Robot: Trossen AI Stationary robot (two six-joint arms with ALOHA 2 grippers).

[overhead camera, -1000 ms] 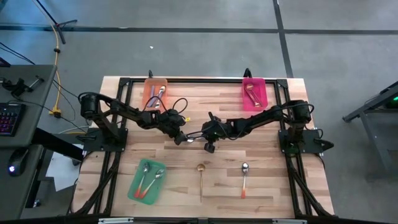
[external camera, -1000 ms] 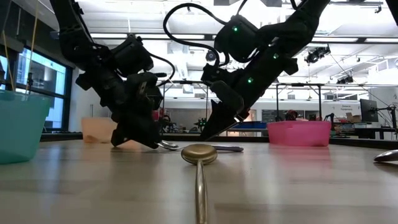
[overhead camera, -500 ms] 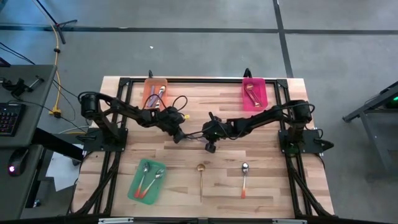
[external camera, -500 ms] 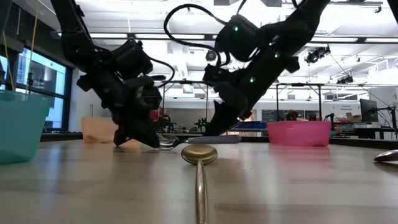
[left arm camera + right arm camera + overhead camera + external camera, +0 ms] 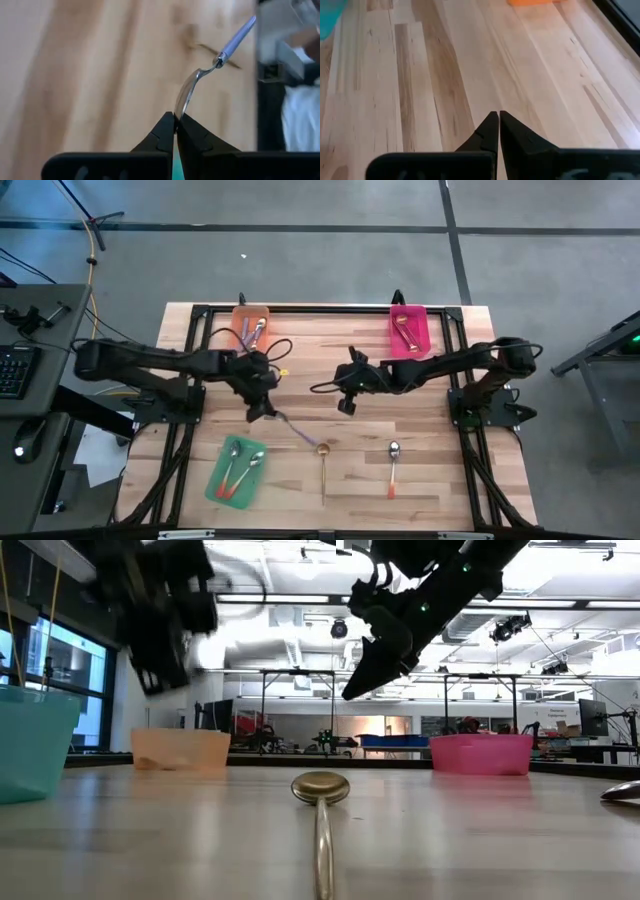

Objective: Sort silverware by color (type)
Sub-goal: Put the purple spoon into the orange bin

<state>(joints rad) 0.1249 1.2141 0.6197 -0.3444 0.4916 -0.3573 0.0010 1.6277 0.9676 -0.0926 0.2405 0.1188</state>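
Observation:
My left gripper (image 5: 262, 412) (image 5: 176, 120) hangs over the table's left-middle, shut on a spoon with a silver bowl and purple-blue handle (image 5: 296, 430). My right gripper (image 5: 343, 406) (image 5: 498, 117) hovers over the table's middle, shut and touching nothing. An all-gold spoon (image 5: 322, 465) (image 5: 320, 790) and an orange-red-handled spoon (image 5: 392, 470) lie flat near the near edge. Two orange-red-handled spoons lie in the green tray (image 5: 222, 480). Purple-blue-handled spoons lie in the orange tray (image 5: 240, 330), gold ones in the pink tray (image 5: 420, 335). My left gripper pinches the rim of the spoon's silver bowl (image 5: 184, 100) between its two fingertips (image 5: 165, 131). The fingers lie along the spoon. Its purple-blue handle (image 5: 239, 36) sticks out past the fingertips, toward the gold spoon. The spoon is lifted clear of the table.
The three trays sit near the table's corners: orange at far left, pink at far right, green at near left. Bare wood lies between the two grippers and across the table's middle (image 5: 470, 60). A black frame runs round the table's edges.
The purple-blue-handled spoon was low over the table's middle with both grippers at it. My left gripper has carried it up and toward the left edge, and its handle now points toward the near right. My right gripper has risen and drawn back a little.

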